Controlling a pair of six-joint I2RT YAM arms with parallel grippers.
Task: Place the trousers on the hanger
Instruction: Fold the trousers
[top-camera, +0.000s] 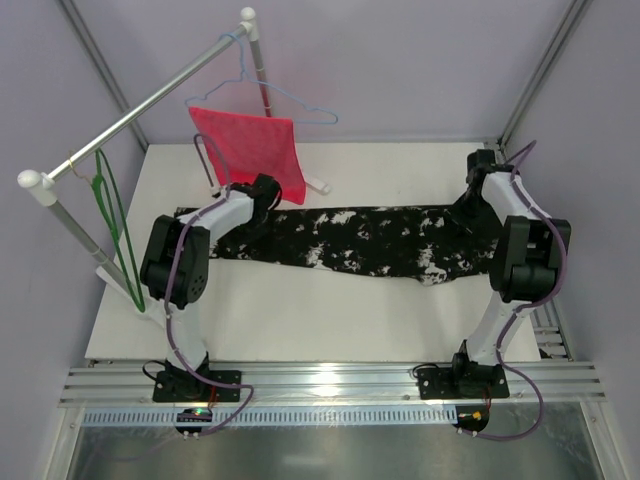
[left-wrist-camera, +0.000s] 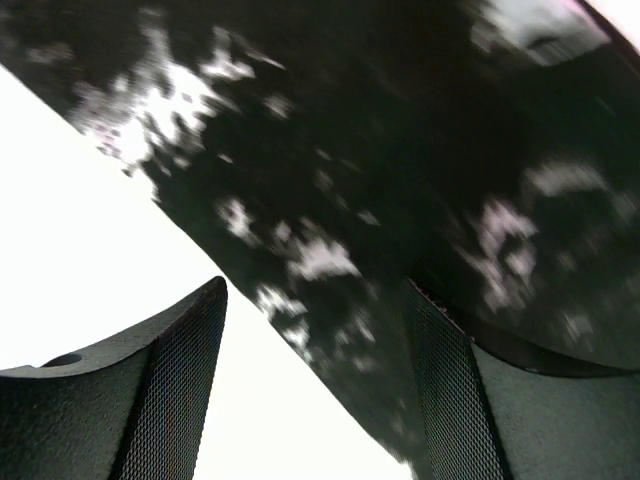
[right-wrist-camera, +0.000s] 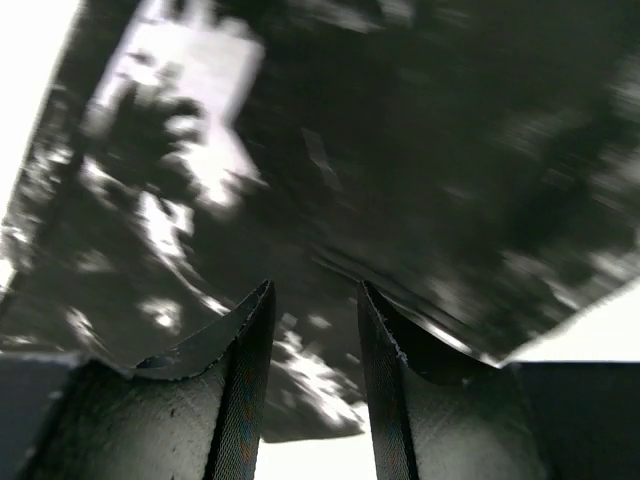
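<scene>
Enclosure: pale walls (top-camera: 400, 60) close in three sides, with metal framing posts at the corners. The white surface (top-camera: 330, 320) is flat and matte, with slotted aluminium profile (top-camera: 330, 385) along its near edge where both arms are bolted. The trousers (top-camera: 370, 240) lie spread lengthwise across the far half of the surface, reaching from the left arm to the right arm, black with white splotches. Judgement: the cloth is light, limp and likely to sag and fold under its own weight. It is not fragile and should grip well on textured pads. A hold at each end would keep it taut enough to pass over a bar. The clothes rail (top-camera: 150, 100) runs diagonally at the far left. A red mesh cloth (top-camera: 250, 145) hangs from it on a pale blue wire hanger (top-camera: 300, 105). The hanger (top-camera: 118, 225), thin and green, hangs empty nearer the left end, well apart from the trousers. The left end effector (left-wrist-camera: 315, 290) is spread wide over the near edge of the fabric, holding nothing. The right end effector (right-wrist-camera: 315, 290) hovers low over the other end, its jaws parted by a narrow gap; no fabric is visibly clamped.
</scene>
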